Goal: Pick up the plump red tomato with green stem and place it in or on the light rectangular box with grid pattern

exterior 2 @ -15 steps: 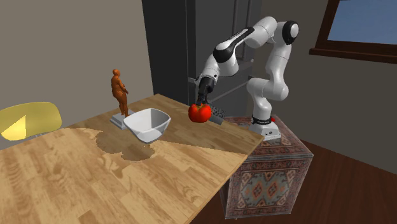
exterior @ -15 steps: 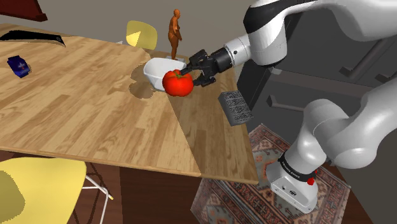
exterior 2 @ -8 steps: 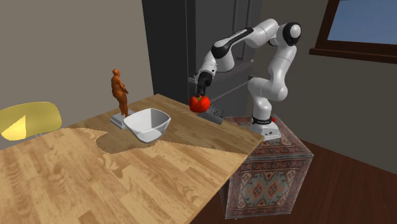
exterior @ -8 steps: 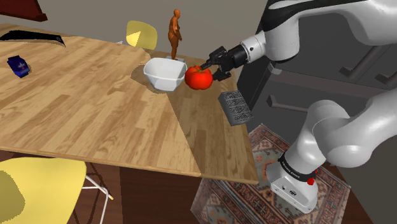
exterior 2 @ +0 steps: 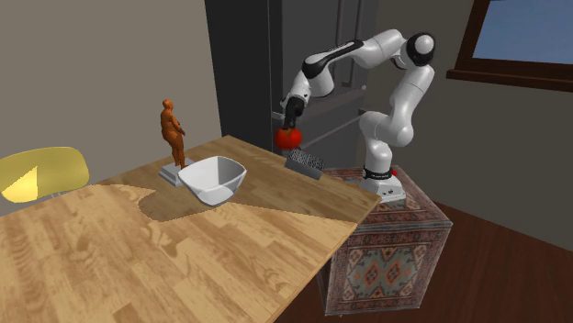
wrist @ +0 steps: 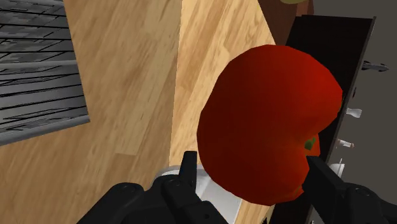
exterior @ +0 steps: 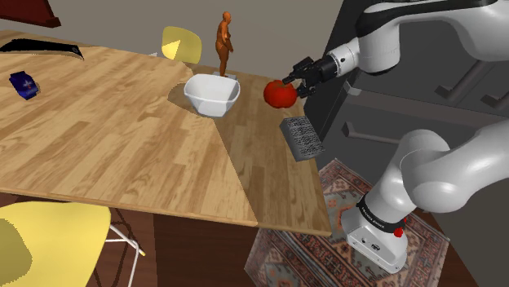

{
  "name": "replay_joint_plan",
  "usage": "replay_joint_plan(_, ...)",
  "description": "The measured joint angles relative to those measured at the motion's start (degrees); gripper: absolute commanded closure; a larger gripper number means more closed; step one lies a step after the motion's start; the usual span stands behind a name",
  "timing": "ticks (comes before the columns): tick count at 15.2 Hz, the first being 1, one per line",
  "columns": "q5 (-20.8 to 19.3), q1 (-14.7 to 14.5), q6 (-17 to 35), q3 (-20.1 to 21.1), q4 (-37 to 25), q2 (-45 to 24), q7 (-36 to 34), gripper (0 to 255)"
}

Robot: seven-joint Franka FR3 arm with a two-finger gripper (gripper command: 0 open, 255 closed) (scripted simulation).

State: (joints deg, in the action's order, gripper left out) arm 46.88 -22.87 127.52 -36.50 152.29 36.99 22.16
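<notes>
I take the grey grid-patterned box (exterior: 302,137) as my landmark. The wooden table (exterior: 122,139) carries that box at its edge nearest the stand and spreads away from it. The white arm (exterior: 424,163) reaches from the stand over the box. I judge this is so the carry can end above the box. The white bowl (exterior: 211,94) sits well apart from the box, farther in on the table, and an orange figurine (exterior: 224,37) stands beyond it.

The tomato (exterior: 280,94) hangs in the air near the box, raised above it and, as far as I can judge, not yet squarely over it. The gripper (exterior: 289,84) has its fingers partway closed and clamped on the tomato, one on each flank. In the wrist view the green stem (wrist: 310,145) faces one finger. Held this high, the tomato should clear the box's rim.
</notes>
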Motion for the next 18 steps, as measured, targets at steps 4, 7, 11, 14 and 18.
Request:
replay_joint_plan(4, -4.8, 2.8, -6.5, -5.7, -3.5, -1.4, 2.0, 255)
replay_joint_plan(7, -7.4, 3.6, -11.4, -10.2, -7.2, -3.3, 3.6, 255)
replay_joint_plan(11, -8.2, 3.2, -13.4, -13.9, -8.9, -5.4, 6.3, 255)
replay_joint_plan(14, -7.3, 2.2, -12.4, -15.5, -8.0, -6.8, 8.7, 255)
replay_joint_plan(18, -6.1, 0.8, -11.1, -17.7, -6.8, -8.7, 12.0, 255)
